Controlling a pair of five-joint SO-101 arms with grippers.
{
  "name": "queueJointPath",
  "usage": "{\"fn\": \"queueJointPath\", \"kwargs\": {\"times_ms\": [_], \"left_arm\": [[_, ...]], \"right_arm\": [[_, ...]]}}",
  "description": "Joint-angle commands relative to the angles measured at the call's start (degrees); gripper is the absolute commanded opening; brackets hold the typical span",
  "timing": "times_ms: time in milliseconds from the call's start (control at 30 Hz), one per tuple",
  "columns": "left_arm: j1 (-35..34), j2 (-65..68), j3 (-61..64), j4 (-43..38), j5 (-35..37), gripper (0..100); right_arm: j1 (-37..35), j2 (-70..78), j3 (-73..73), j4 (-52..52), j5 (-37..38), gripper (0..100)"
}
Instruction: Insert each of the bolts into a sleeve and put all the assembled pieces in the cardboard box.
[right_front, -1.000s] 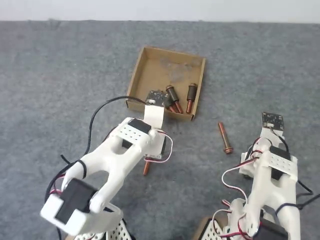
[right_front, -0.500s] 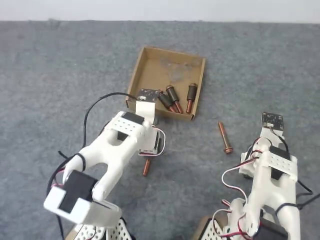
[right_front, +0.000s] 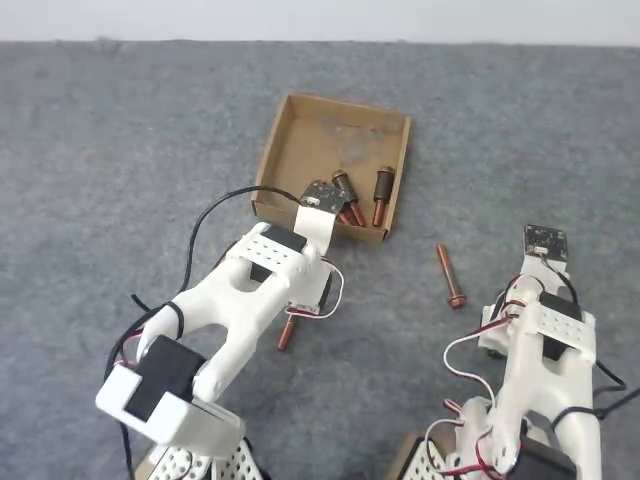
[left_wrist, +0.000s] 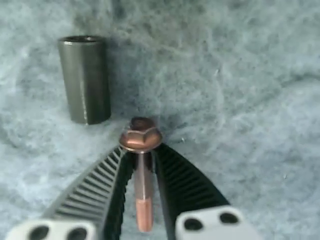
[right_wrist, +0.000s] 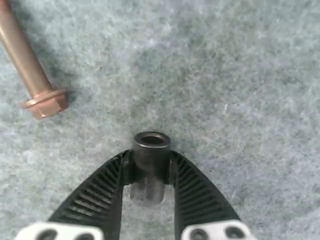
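My left gripper (left_wrist: 141, 150) is shut on a copper bolt (left_wrist: 141, 175), its hex head toward the box; the bolt's shank (right_front: 286, 333) pokes out under the left arm in the high view. A dark sleeve (left_wrist: 85, 79) lies on the carpet just beyond that bolt's head. My right gripper (right_wrist: 150, 162) is shut on another dark sleeve (right_wrist: 150, 162), held with its open end outward, low at the right of the table. A loose copper bolt (right_front: 449, 273) (right_wrist: 30, 65) lies ahead of it. The cardboard box (right_front: 300, 130) holds three assembled pieces (right_front: 360, 200).
Grey carpet covers the whole table. The left gripper is down at the carpet just in front of the near wall of the box. The right arm (right_front: 540, 350) stands at the lower right, clear of the box.
The left arm swung left and back toward the right near the box's front wall, the bolt shank beneath it shifting slightly. The right arm kept still.
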Motion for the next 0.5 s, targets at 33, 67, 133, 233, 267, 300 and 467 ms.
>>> {"fn": "queueJointPath", "kwargs": {"times_ms": [33,67,133,233,267,300,467], "left_arm": [[-3.43,-0.62,-1.98,0.70,-0.79,1],[-4.31,-0.70,-1.98,0.70,-0.79,1],[-5.89,-1.93,-1.80,0.70,-3.16,1],[-7.47,-5.19,0.31,0.70,-9.58,1],[-7.56,-6.51,1.45,0.00,-11.08,1],[-7.56,-7.74,3.03,-1.23,-11.87,1],[-7.74,-16.53,11.12,-4.84,-12.31,1]], "right_arm": [[-0.57,0.13,-2.73,-0.66,-0.18,0.7],[-0.57,0.13,-2.73,-0.66,-0.18,0.7],[-0.57,0.13,-2.73,-0.66,-0.18,0.7],[-0.57,0.13,-2.73,-0.66,-0.18,0.7],[-0.57,0.13,-2.73,-0.66,-0.18,0.7],[-0.57,0.04,-2.73,-0.66,-0.18,0.7],[-0.57,0.04,-2.73,-1.01,-0.18,0.7]]}}
